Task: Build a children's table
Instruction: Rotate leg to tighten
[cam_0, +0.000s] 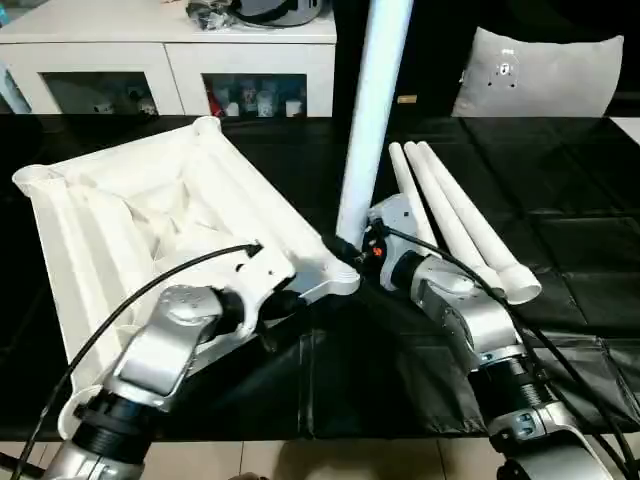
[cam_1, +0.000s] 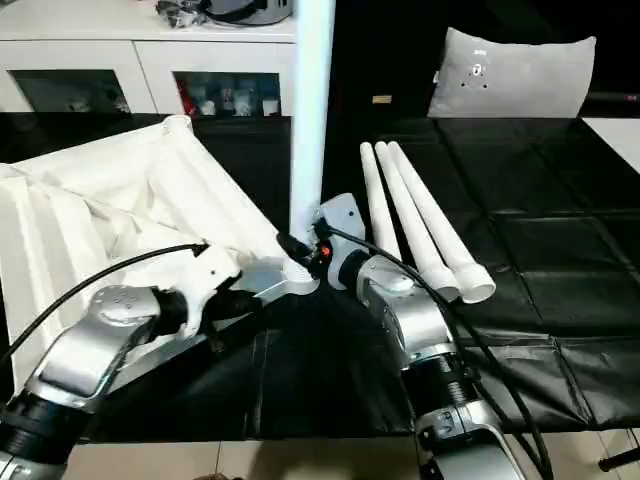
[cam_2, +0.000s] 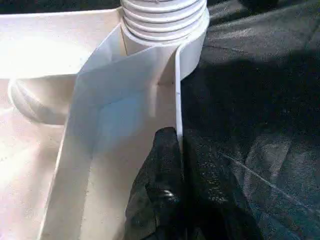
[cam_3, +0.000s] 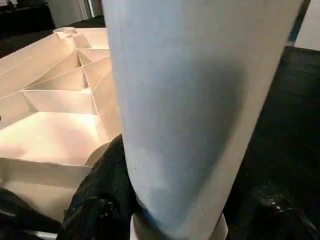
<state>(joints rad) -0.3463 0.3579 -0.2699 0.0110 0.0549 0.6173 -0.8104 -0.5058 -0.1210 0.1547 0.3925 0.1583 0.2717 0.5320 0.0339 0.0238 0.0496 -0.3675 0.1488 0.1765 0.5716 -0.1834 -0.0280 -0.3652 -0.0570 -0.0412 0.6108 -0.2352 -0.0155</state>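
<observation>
Here the left gripper pinches the rim of the upturned tabletop, steadying it on the black work surface. The right gripper clamps the upright leg at the near corner socket. Three spare legs lie beyond. If that leg tilts, its thread could jam crooked.

A black-covered desk stretches across, its cover creased in a grid. Behind it stands a white cabinet with glass doors, small colourful items inside, dark clutter on top. Far right, a grey cushion leans upright.
</observation>
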